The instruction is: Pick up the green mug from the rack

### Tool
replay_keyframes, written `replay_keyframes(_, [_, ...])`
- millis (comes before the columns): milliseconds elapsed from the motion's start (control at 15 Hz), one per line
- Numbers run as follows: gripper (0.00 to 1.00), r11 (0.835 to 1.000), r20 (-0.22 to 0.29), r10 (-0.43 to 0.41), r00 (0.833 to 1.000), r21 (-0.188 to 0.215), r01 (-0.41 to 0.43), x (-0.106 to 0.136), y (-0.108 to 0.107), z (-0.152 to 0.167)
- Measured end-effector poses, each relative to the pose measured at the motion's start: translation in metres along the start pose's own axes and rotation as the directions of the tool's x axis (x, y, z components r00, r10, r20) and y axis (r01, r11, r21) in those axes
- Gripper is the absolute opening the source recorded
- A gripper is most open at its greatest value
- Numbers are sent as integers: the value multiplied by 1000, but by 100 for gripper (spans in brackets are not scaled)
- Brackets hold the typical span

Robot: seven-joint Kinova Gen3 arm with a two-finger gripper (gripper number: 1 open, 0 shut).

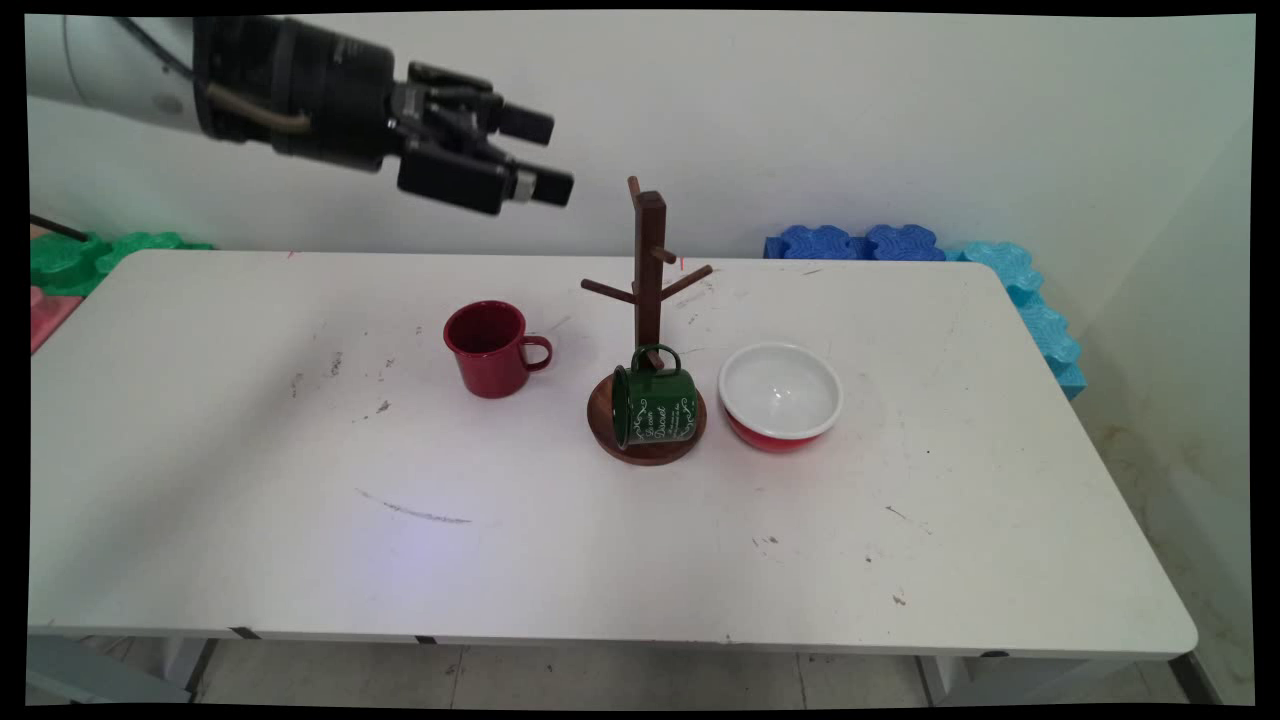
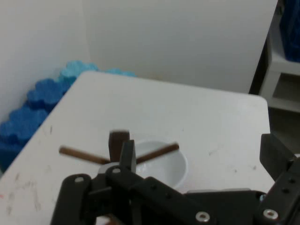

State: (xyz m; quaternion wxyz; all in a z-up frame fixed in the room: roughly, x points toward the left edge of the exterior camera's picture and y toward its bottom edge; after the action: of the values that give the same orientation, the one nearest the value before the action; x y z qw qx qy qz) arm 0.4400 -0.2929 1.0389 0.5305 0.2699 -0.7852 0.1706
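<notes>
The hand point(image 1: 545, 155) hangs open and empty, higher than the mug tree's point(image 1: 648, 270) top – drifting right and down it could knock the tree, rolling the green mug point(image 1: 655, 405) lying on its base onto the surface point(image 1: 250, 450).

Hand point(image 1: 545, 155) raised, empty, open-fingered, nearest wooden mug tree point(image 1: 649, 290)

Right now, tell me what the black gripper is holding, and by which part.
Nothing. The black two-finger gripper hangs open and empty in the air, up and left of the brown wooden mug tree, touching nothing.
</notes>
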Motion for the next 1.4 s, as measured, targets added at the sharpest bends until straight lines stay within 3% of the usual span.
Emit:
replay_keyframes(733, [100,998,125,-66,990,27,64,-54,10,-4])
replay_keyframes(1400, [100,984,197,-176,964,74,165,-108,18,17])
